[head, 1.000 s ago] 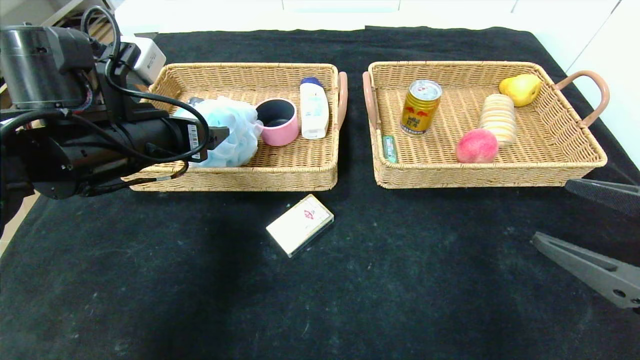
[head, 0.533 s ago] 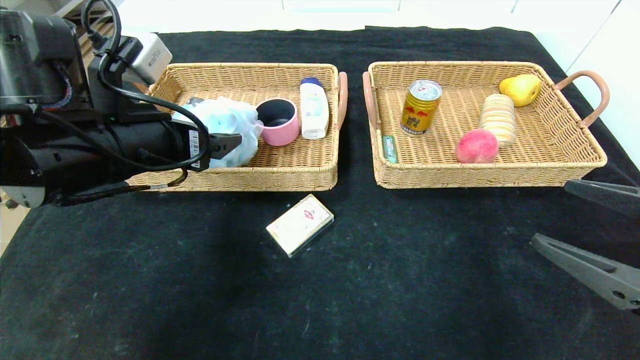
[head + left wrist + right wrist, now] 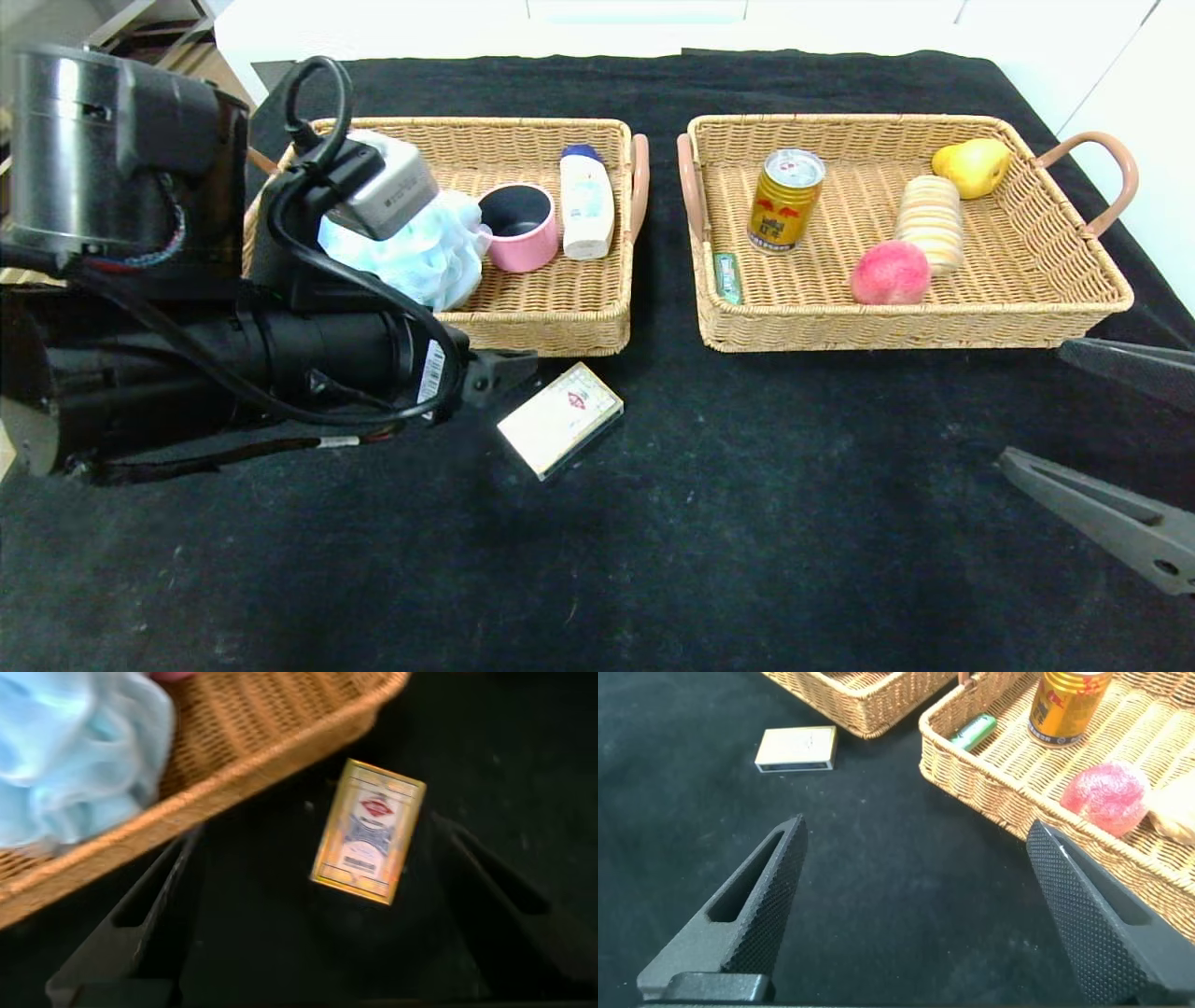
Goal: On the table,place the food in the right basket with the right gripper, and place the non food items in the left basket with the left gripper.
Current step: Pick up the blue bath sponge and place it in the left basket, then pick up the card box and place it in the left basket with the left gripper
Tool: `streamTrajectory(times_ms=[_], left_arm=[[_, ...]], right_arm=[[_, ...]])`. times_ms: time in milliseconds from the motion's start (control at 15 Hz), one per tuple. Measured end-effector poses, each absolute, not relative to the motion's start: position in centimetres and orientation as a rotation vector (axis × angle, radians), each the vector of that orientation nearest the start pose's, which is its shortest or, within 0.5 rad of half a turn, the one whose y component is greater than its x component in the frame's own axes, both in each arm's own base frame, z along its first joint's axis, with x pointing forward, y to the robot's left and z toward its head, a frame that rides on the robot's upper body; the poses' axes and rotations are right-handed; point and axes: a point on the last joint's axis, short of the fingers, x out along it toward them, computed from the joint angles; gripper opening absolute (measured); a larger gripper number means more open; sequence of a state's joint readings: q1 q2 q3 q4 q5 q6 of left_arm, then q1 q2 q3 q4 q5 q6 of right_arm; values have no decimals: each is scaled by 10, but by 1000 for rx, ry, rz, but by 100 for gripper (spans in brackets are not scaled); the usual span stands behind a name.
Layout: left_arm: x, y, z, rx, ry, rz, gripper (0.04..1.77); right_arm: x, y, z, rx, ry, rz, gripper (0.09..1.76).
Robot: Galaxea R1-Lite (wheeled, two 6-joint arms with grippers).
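Note:
A cream and gold card box [image 3: 560,420] lies on the black table in front of the left basket [image 3: 560,331]. It also shows in the left wrist view [image 3: 368,831] and the right wrist view [image 3: 796,749]. My left gripper [image 3: 504,369] is open and empty, just left of the box and above the table; in its wrist view [image 3: 316,831] the box lies between the spread fingers. My right gripper [image 3: 1027,401] is open and empty at the front right, before the right basket [image 3: 896,331], as its wrist view [image 3: 917,829] shows.
The left basket holds a blue bath puff [image 3: 425,252], a pink cup [image 3: 519,227] and a white bottle [image 3: 585,201]. The right basket holds a gold can [image 3: 786,199], a peach [image 3: 891,273], a stacked biscuit roll [image 3: 929,222], a pear [image 3: 973,166] and a green pack [image 3: 726,277].
My left arm has moved from over the left basket toward the front and right, keeping about the same height as it nears the card box. The right gripper and the objects have stayed put.

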State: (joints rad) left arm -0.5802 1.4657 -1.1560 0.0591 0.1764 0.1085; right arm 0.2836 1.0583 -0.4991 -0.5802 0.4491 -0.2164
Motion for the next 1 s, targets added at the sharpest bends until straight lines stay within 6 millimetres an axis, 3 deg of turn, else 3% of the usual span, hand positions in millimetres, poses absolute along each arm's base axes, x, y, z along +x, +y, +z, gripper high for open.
streamTrajectory(times_ms=[400, 1000], left_arm=[[226, -166, 247, 301, 423, -465, 169], [262, -188, 213, 303, 423, -408, 170]], right_arm=[[132, 49, 234, -212, -104, 731, 171], [131, 49, 233, -212, -98, 738, 171]])
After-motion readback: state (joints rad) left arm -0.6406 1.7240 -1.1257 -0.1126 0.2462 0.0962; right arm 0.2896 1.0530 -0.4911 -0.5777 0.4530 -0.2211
